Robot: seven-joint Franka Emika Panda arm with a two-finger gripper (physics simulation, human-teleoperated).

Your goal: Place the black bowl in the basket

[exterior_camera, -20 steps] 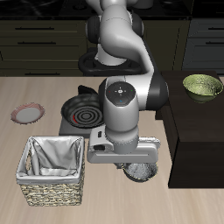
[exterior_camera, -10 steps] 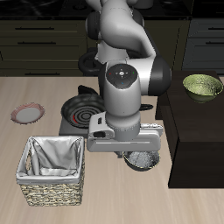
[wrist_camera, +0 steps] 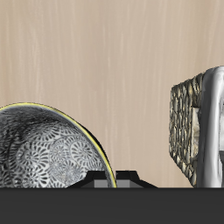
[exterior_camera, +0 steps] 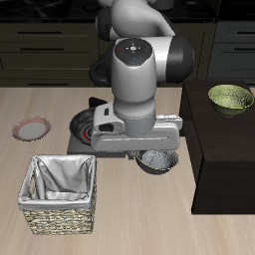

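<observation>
The black bowl point(exterior_camera: 156, 160), dark outside and grey speckled inside, hangs under my gripper point(exterior_camera: 159, 151) above the wooden table. My gripper is shut on the bowl's rim, and the hand hides most of the fingers. In the wrist view the bowl point(wrist_camera: 44, 153) fills the area close to the fingers point(wrist_camera: 116, 180). The square wicker basket point(exterior_camera: 60, 217) with its white-grey cloth lining stands near the table's front edge, off to the side of the bowl and lower. One side of the basket point(wrist_camera: 188, 131) shows in the wrist view.
A dark stove plate with a red-ringed burner point(exterior_camera: 95, 127) lies behind the basket. A flat reddish-rimmed plate point(exterior_camera: 31, 128) lies at the table's side. A green-yellow bowl point(exterior_camera: 230, 97) sits on a dark raised cabinet point(exterior_camera: 224, 159) beside the gripper.
The gripper has risen and moved back from the table's front edge, and the black bowl has gone up with it. The basket has not moved.
</observation>
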